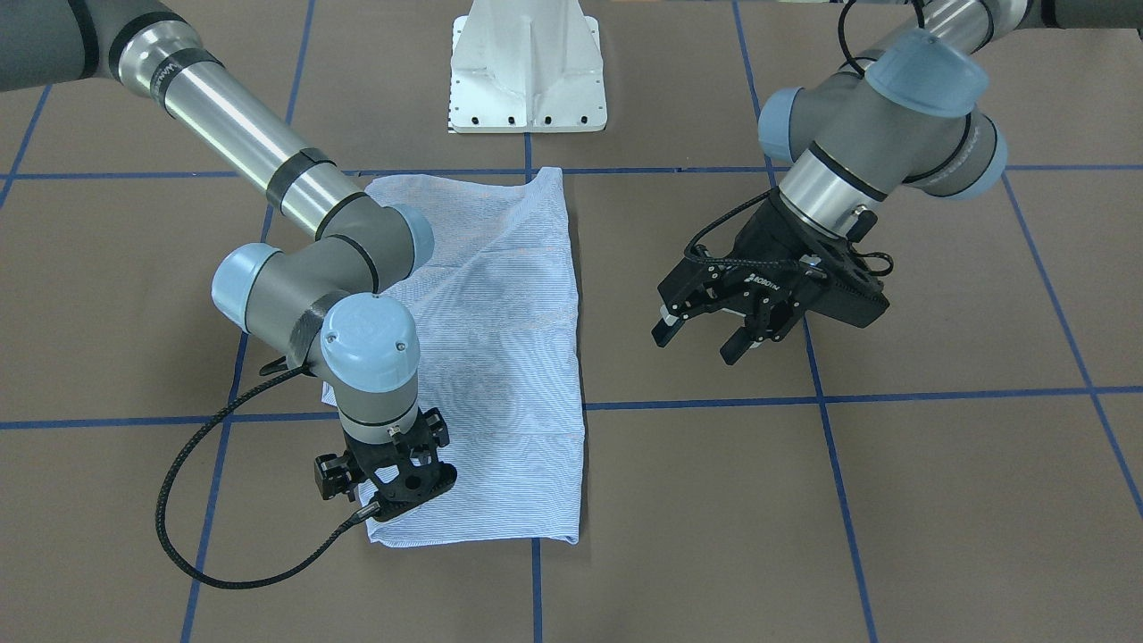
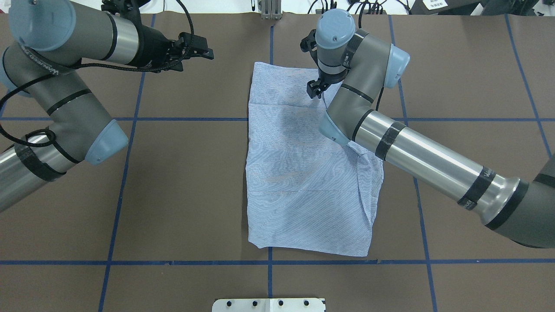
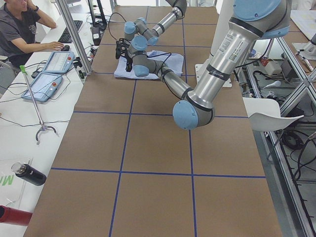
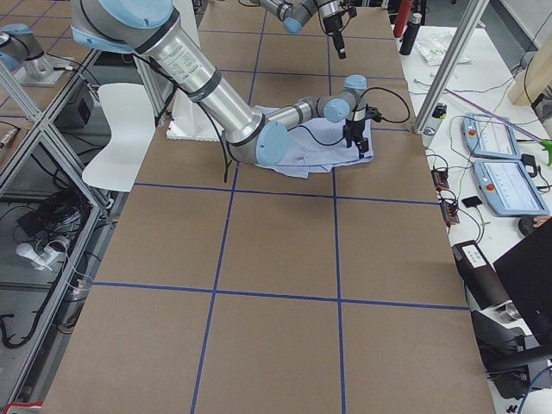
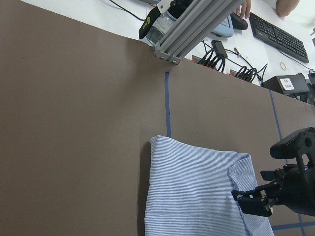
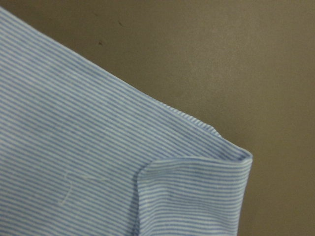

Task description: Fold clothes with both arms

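Observation:
The light blue and white striped shirt (image 2: 303,173) lies folded into a long flat rectangle mid-table; it also shows in the front view (image 1: 500,357). My right gripper (image 1: 397,500) points straight down on the shirt's far right corner (image 6: 231,157), where a small flap is turned over. Its jaws look open and the cloth lies flat; it also shows in the overhead view (image 2: 313,91). My left gripper (image 1: 698,344) is open and empty. It hovers above bare table to the left of the shirt's far end (image 2: 206,48). The left wrist view shows the shirt's far edge (image 5: 197,196).
The white pedestal base (image 1: 527,71) stands at the robot's side of the table. Blue tape lines (image 2: 269,262) cross the brown table cover. An aluminium post (image 5: 192,24), cables and control tablets (image 4: 500,164) lie beyond the far table edge. An operator (image 3: 19,29) sits there.

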Controlling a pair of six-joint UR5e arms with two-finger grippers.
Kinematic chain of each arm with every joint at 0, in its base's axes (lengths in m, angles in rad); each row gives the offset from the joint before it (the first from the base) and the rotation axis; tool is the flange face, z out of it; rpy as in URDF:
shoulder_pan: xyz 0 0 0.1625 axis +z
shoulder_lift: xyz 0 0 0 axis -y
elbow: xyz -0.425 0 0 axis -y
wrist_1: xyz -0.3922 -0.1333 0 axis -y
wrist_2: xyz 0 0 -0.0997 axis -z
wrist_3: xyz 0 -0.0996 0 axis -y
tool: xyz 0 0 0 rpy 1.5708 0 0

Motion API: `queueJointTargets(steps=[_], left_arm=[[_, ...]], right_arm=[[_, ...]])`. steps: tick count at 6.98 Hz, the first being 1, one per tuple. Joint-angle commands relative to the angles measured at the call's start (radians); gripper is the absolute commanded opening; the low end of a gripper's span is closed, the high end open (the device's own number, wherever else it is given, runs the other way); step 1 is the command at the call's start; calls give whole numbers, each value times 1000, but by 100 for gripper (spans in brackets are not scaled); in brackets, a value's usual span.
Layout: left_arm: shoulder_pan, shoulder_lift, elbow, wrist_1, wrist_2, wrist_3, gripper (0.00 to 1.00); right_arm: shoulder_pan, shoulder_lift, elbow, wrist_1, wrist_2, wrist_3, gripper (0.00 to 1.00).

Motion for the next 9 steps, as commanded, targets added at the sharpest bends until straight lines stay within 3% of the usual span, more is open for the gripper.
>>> queueJointTargets(steps=[1, 9], left_arm=[[0, -2, 0, 0, 0, 0, 100], [0, 0, 0, 0, 0, 0, 100]], right_arm=[[-2, -11, -3, 0, 0, -3, 100], [30, -32, -5, -3, 6, -39, 100]])
